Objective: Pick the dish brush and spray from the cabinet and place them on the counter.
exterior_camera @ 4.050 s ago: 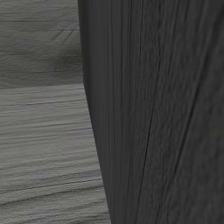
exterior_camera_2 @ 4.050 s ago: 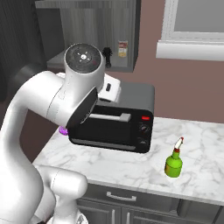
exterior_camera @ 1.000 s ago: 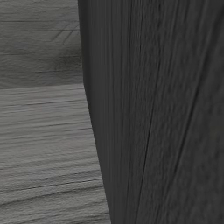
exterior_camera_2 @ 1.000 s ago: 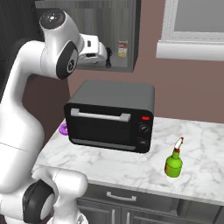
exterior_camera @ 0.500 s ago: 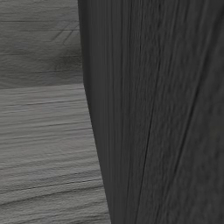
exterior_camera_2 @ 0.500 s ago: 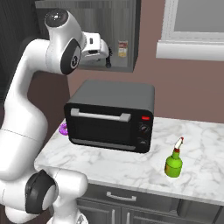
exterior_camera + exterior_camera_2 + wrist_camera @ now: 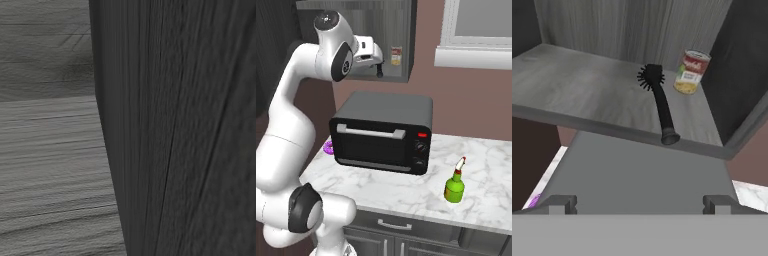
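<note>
The dish brush (image 7: pixel 660 104) is black and lies on the cabinet shelf (image 7: pixel 587 95), bristle head toward the back and handle end at the shelf's front lip. My gripper (image 7: pixel 639 205) is open, in front of and a little above that lip, with nothing between its fingertips (image 7: pixel 559 204). From the right base view the gripper (image 7: pixel 379 70) hangs at the open cabinet's lower edge, above the oven. The spray (image 7: pixel 454 186), a green bottle with a white and red nozzle, stands upright on the marble counter (image 7: pixel 406 192), right of the oven.
A red and yellow can (image 7: pixel 691 71) stands on the shelf just right of the brush head, also seen as the can (image 7: pixel 396 56). A black toaster oven (image 7: pixel 383 132) sits under the cabinet. A purple item (image 7: pixel 328 146) lies left of it. A dark wood panel (image 7: pixel 190 125) blocks the left base view.
The arm has swung up from in front of the oven to the cabinet opening. Over the last second the hand edged slightly toward the shelf. The jaws stayed open.
</note>
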Controlling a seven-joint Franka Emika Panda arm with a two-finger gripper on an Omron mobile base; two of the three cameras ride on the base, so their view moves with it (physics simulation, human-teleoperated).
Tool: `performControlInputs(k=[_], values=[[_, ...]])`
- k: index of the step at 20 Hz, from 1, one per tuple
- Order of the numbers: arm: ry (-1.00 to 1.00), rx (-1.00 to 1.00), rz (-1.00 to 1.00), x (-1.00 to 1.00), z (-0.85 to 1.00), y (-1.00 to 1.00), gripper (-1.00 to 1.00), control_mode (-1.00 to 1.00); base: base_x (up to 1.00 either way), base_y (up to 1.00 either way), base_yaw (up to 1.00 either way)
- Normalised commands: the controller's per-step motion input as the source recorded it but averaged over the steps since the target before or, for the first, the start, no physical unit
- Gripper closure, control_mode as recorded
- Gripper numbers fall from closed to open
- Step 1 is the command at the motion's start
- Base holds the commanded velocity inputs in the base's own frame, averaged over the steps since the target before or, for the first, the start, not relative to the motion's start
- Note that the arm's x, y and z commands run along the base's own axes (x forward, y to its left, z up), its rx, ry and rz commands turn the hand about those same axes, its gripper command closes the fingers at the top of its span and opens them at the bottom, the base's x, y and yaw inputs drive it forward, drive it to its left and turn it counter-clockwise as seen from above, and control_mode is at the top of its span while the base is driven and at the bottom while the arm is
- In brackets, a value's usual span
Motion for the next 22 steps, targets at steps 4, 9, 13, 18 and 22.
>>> performControlInputs(k=[4, 9, 13, 18, 22], values=[[0.02, 0.00, 0.00, 0.29, -0.13, 0.00, -1.00, -1.00, 0.00, 0.00, 0.00], [0.02, 0.00, 0.00, 0.30, -0.14, 0.00, -1.00, -1.00, 0.00, 0.00, 0.00], [0.01, 0.00, 0.00, 0.36, -0.02, 0.00, -1.00, -1.00, 0.00, 0.00, 0.00], [0.01, 0.00, 0.00, 0.40, 0.00, -0.09, -1.00, -1.00, 0.00, 0.00, 0.00], [0.03, 0.00, 0.00, 0.36, 0.00, -0.13, -1.00, -1.00, 0.00, 0.00, 0.00]])
